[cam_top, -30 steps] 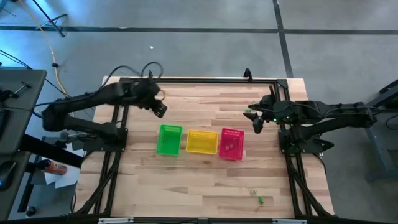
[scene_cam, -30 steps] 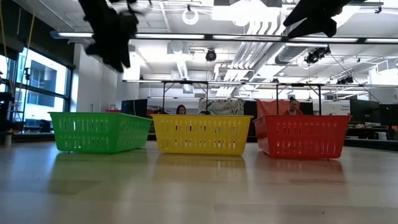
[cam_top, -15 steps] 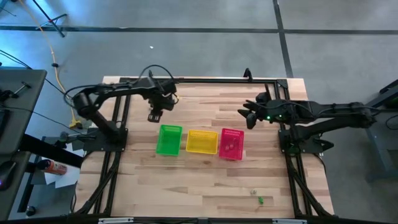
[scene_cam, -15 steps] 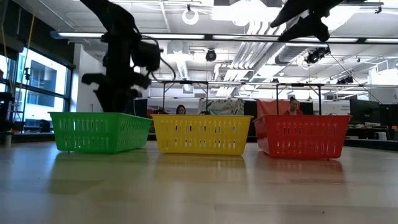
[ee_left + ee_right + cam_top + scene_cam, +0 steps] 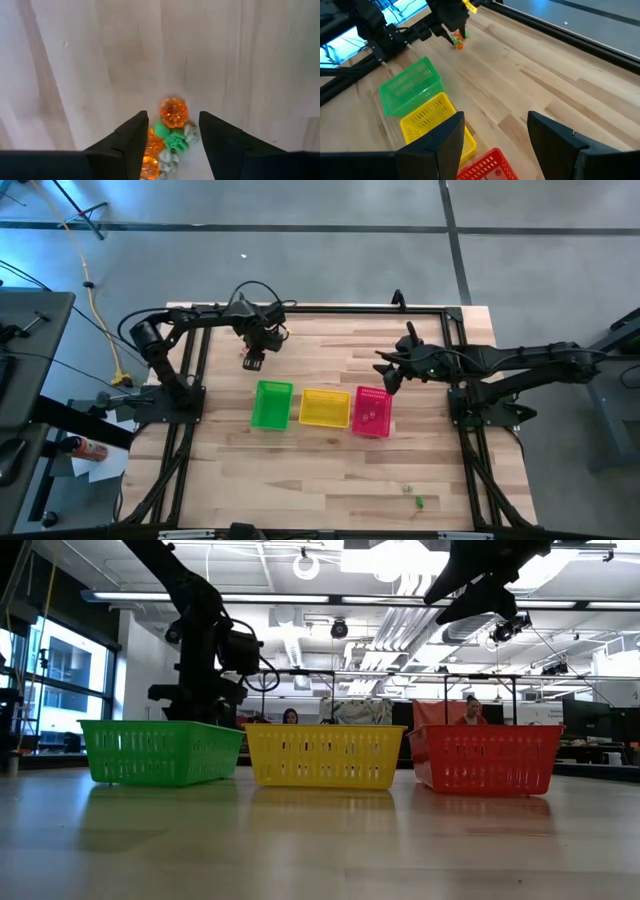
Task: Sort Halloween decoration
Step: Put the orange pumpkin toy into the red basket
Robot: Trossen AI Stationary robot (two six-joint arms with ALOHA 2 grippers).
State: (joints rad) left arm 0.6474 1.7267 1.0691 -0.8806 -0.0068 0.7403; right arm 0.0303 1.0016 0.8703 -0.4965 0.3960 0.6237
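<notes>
Three plastic baskets sit in a row across the middle of my wooden table (image 5: 330, 460), with the yellow basket (image 5: 324, 408) at the centre. The green basket (image 5: 272, 404) stands just beside it on my left-arm side, and the pink basket (image 5: 373, 411) just beside it on the other side, tilted slightly out of line. Beyond the yellow basket, across the table and into the room, two people (image 5: 470, 710) sit under bright ceiling lights (image 5: 400, 560).
</notes>
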